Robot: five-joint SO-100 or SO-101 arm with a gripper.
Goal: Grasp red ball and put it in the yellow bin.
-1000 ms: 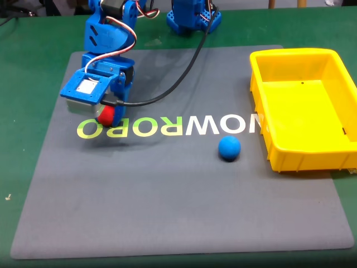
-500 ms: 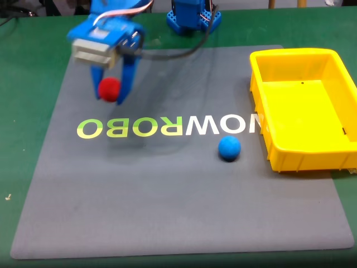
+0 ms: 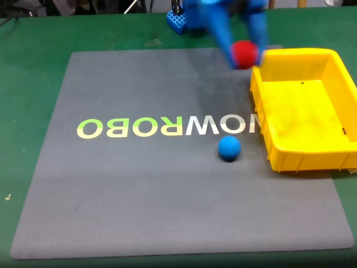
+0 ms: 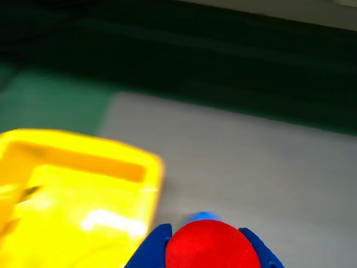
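Note:
The red ball (image 3: 244, 54) hangs in the air, held between the blue fingers of my gripper (image 3: 241, 51), blurred by motion, just left of the far left corner of the yellow bin (image 3: 262, 120). The wrist view shows the red ball (image 4: 209, 245) at the bottom edge, pinched between two blue fingertips (image 4: 150, 251), with the yellow bin (image 4: 153, 167) below and to the left. The bin stands open and holds nothing I can see.
A blue ball (image 3: 229, 148) lies on the grey mat (image 3: 139, 190) just left of the bin, near the printed lettering (image 3: 167, 127). The arm's blue base (image 3: 181, 19) stands at the back. Green table surface (image 3: 22, 111) surrounds the mat.
My gripper rose from the mat's left side with the red ball and swung right, across the back of the mat, to the bin's far left corner.

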